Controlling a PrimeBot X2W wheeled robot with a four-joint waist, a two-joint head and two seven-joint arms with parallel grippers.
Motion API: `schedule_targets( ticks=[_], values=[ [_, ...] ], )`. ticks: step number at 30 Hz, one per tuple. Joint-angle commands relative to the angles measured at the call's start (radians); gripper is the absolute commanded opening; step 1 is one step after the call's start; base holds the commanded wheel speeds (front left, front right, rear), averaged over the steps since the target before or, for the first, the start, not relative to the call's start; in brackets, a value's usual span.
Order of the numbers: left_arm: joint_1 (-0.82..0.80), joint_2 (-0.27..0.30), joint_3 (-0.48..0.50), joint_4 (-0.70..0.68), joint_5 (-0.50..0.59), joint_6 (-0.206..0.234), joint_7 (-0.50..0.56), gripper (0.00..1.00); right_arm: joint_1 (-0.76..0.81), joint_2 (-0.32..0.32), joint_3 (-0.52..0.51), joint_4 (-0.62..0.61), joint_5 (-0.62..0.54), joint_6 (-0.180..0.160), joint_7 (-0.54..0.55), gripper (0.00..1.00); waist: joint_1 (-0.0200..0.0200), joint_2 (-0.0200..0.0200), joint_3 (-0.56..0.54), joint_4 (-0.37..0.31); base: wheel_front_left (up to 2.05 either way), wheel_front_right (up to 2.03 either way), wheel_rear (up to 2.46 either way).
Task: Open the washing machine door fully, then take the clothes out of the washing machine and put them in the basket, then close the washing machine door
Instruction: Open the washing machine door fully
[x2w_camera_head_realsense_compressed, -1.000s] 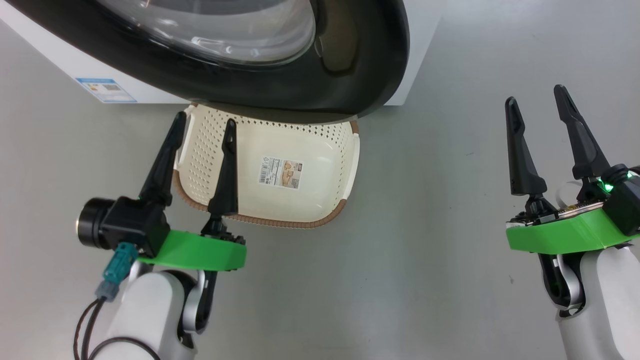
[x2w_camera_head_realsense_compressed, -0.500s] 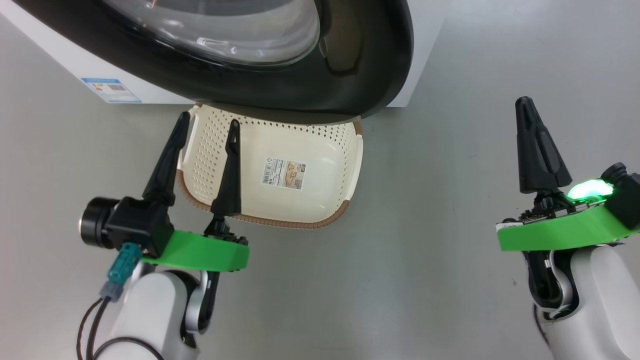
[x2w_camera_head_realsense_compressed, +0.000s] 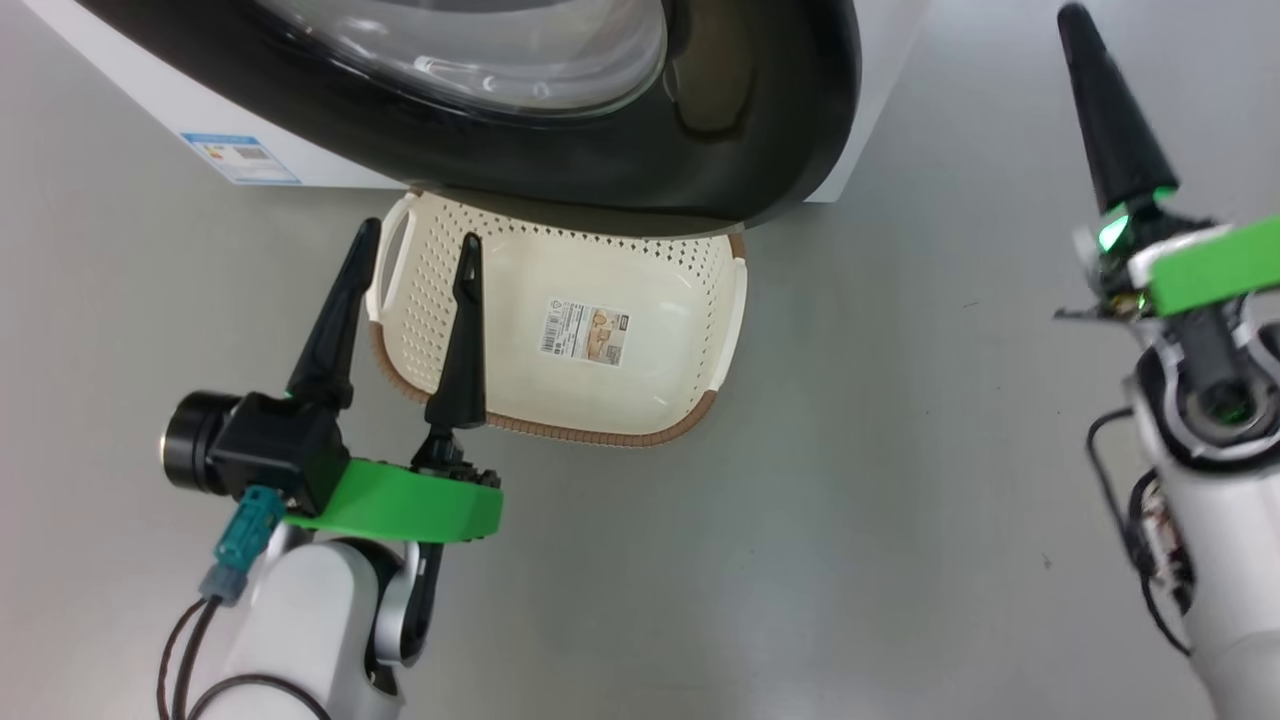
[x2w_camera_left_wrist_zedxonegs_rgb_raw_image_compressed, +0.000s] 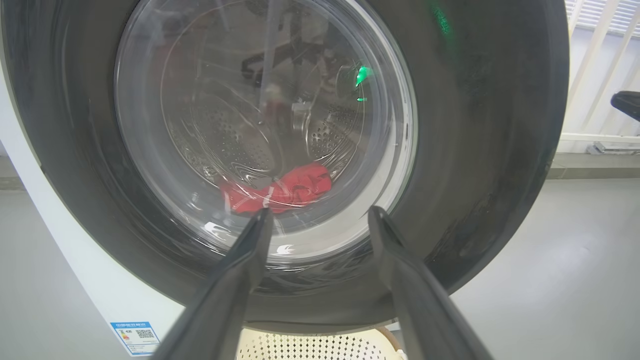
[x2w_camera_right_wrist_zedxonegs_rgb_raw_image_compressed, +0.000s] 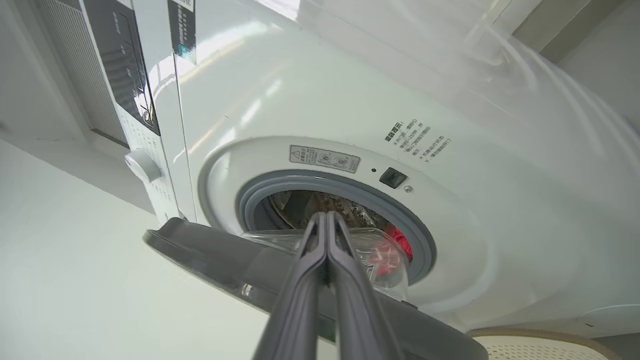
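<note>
The washing machine door (x2w_camera_head_realsense_compressed: 600, 160), glossy black with a clear glass bowl, hangs over the cream basket (x2w_camera_head_realsense_compressed: 640, 390), which stands on the floor against the white washing machine (x2w_camera_head_realsense_compressed: 190, 115). My left gripper (x2w_camera_head_realsense_compressed: 417, 240) is open above the basket's left end; in its wrist view its fingers (x2w_camera_left_wrist_zedxonegs_rgb_raw_image_compressed: 321, 212) point at the door (x2w_camera_left_wrist_zedxonegs_rgb_raw_image_compressed: 480, 165), and red clothes (x2w_camera_left_wrist_zedxonegs_rgb_raw_image_compressed: 280, 190) show through the glass. My right gripper (x2w_camera_head_realsense_compressed: 1073, 15) is shut on nothing, raised to the right of the door. Its wrist view shows the shut gripper (x2w_camera_right_wrist_zedxonegs_rgb_raw_image_compressed: 325, 215) aimed at the door (x2w_camera_right_wrist_zedxonegs_rgb_raw_image_compressed: 225, 255), which stands ajar before the grey-ringed opening, with red clothes (x2w_camera_right_wrist_zedxonegs_rgb_raw_image_compressed: 395, 250) inside.
Grey floor (x2w_camera_head_realsense_compressed: 850, 520) spreads around the basket and between my arms. A blue label (x2w_camera_head_realsense_compressed: 240, 158) marks the machine's lower front. The control panel and a knob (x2w_camera_right_wrist_zedxonegs_rgb_raw_image_compressed: 142, 165) sit on the machine's front. The basket's rim (x2w_camera_right_wrist_zedxonegs_rgb_raw_image_compressed: 540, 340) shows under the ajar door.
My right gripper has shut and its arm has lifted up and forward beside the door's right edge. The head camera has shifted a little. The left arm holds still.
</note>
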Motion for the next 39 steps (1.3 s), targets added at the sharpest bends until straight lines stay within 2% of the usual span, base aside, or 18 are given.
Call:
schedule_targets(
  ticks=[1,3,4,8,9,16,27,39],
  values=[
    [0.018,0.018,0.034,-0.035,0.009,-0.006,-0.005,1.0,-0.038,-0.003,0.006,-0.009,0.085,0.005,0.062,0.0,0.0,0.0,0.005,0.006,0.0,0.0,0.0],
    [0.018,0.017,0.035,-0.037,0.01,-0.007,-0.005,1.0,-0.073,-0.007,-0.001,0.016,0.165,0.005,0.133,0.0,0.0,0.0,0.008,0.011,0.0,0.0,0.0],
    [0.018,0.017,0.036,-0.038,0.012,-0.006,-0.005,1.0,-0.108,-0.005,-0.004,0.054,0.247,0.005,0.208,0.0,0.0,0.0,0.011,0.014,0.0,0.0,0.0],
    [0.016,0.016,0.039,-0.043,0.016,-0.005,-0.005,1.0,-0.19,-0.009,0.008,0.17,0.404,0.005,0.367,0.0,0.0,0.0,0.018,0.019,0.0,0.0,0.0],
    [0.016,0.016,0.039,-0.043,0.016,-0.005,-0.005,1.0,-0.19,-0.009,0.008,0.17,0.404,0.005,0.367,0.0,0.0,0.0,0.018,0.019,0.0,0.0,0.0],
    [0.013,0.013,0.036,-0.046,0.016,-0.008,-0.005,1.0,-0.347,-0.053,0.084,0.355,0.576,0.005,0.565,0.0,0.0,0.0,0.029,0.035,0.0,0.0,0.0],
    [0.005,0.006,0.026,-0.041,0.012,-0.008,-0.005,1.0,-0.479,-0.093,0.207,0.491,0.622,0.005,0.638,0.0,0.0,0.0,0.041,0.062,0.0,0.0,0.0],
    [0.008,0.002,0.021,-0.02,0.01,-0.008,-0.005,1.0,-0.45,-0.098,0.261,0.49,0.654,0.005,0.67,0.0,0.0,0.0,0.008,0.064,0.0,0.0,0.0]
  ],
)
